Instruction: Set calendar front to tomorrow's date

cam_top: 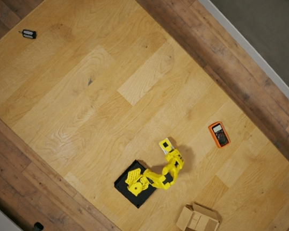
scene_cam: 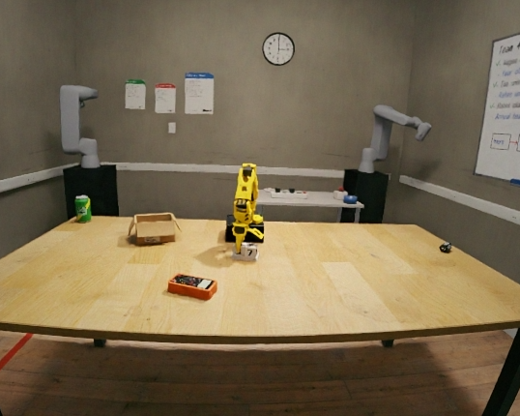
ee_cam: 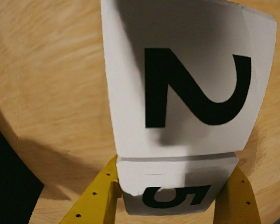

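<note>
While my claw (ee_cam: 171, 212) hangs straight down over the bench (scene_cam: 322, 285), its two yellow fingers are clamped on the sides of a white cube (ee_cam: 180, 90) and cannot come any closer together. Seen from my wrist, the cube's upper face is plain white with a bold black 2 lying on its side, the face partly in my own shadow. Just below it, on the face turned toward my wrist between the fingers, I see a black 5 lying on its side, at a steep slant.

Out front, the exterior view shows the calendar (scene_cam: 245, 252) near the middle of the bench, just ahead of my black base (scene_cam: 245, 231) and nearer the far edge than the near one. It is small and white, with a black 7 on the right-hand cube (scene_cam: 249, 252) facing away from me. The tray under the cubes is too small to make out clearly, and I cannot tell whether the cube in my grip touches it or is lifted off it.

From above, only a plain white bit of the calendar shows around my gripper.

Toward the near edge lies an orange multimeter (scene_cam: 192, 285), well apart from the calendar. Farther back, toward the far left corner, sits an open cardboard box (scene_cam: 153, 228), and beyond it a green can (scene_cam: 82, 208).
</note>
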Tool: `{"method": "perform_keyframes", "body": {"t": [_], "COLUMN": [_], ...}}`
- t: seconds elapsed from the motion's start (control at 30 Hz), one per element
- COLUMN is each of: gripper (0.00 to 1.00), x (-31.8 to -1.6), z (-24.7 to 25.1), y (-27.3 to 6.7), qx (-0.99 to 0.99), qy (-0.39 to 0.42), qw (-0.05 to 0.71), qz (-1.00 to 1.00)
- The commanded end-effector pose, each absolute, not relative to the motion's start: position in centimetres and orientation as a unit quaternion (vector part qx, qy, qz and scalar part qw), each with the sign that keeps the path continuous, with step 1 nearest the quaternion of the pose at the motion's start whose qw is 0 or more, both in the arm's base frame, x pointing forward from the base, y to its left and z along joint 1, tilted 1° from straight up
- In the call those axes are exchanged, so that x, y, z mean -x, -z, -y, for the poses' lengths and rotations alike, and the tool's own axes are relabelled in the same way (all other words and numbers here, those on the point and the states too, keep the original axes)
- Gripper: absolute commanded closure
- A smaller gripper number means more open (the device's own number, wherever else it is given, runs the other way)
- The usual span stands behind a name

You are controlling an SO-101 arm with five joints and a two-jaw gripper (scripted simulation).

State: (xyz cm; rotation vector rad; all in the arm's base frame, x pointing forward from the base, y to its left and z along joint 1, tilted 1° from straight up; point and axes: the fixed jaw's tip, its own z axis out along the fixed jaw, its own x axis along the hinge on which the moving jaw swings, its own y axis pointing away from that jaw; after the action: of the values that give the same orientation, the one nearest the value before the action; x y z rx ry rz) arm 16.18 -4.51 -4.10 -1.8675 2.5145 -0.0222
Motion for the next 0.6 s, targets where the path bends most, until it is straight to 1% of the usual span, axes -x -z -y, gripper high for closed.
{"method": "perform_keyframes", "body": {"t": [0.0,0.57], "gripper": [1.0,1.0], "x": [-16.1,-16.14], "z": [4.62,4.62], "y": [4.14,3.83], "qx": [0.589,0.589], "qy": [0.003,0.003], "qw": [0.002,0.002], "qz": [-0.808,-0.808]}}
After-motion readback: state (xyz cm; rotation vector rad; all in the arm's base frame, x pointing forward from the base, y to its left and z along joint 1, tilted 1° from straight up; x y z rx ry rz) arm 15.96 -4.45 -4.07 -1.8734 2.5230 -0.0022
